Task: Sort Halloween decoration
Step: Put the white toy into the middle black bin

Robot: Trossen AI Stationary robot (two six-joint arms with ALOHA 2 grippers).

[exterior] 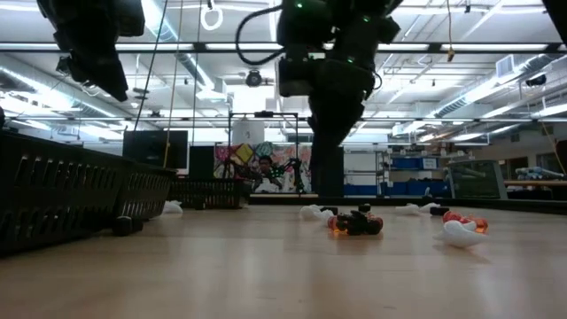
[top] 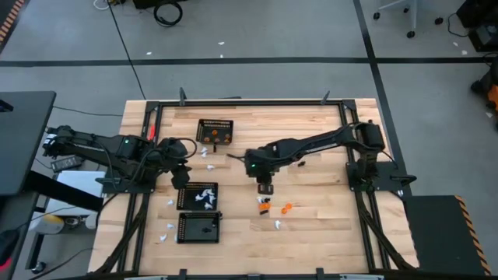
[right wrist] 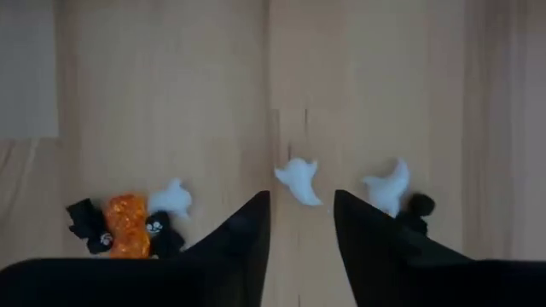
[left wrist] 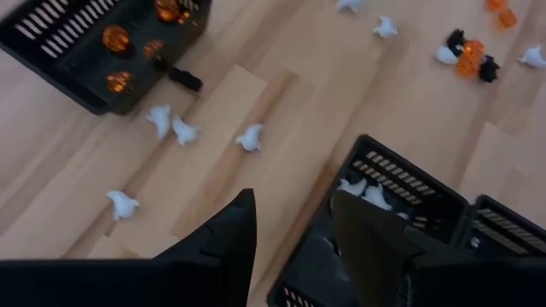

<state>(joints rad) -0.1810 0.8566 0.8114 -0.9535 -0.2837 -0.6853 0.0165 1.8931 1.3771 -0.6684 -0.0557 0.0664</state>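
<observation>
Halloween decoration pieces lie loose on the wooden table: a cluster of black, orange and white ones (right wrist: 128,223), a white ghost (right wrist: 299,179), and another white ghost (right wrist: 388,188) beside a black piece (right wrist: 415,209). My right gripper (right wrist: 301,222) hangs open above them, pointing steeply down, the middle ghost just ahead of its gap; in the high view my right gripper (top: 265,187) is just beyond the pieces (top: 264,204). My left gripper (left wrist: 290,230) is open and holds nothing, above the basket of white pieces (left wrist: 375,192). The far basket (top: 215,131) holds orange pieces.
Three black mesh baskets stand on the table's left half: the far one with orange pieces, a middle one (top: 198,196) with white ones, a near one (top: 198,227). More white ghosts (left wrist: 175,128) lie scattered between the baskets. A black frame (top: 249,103) borders the table.
</observation>
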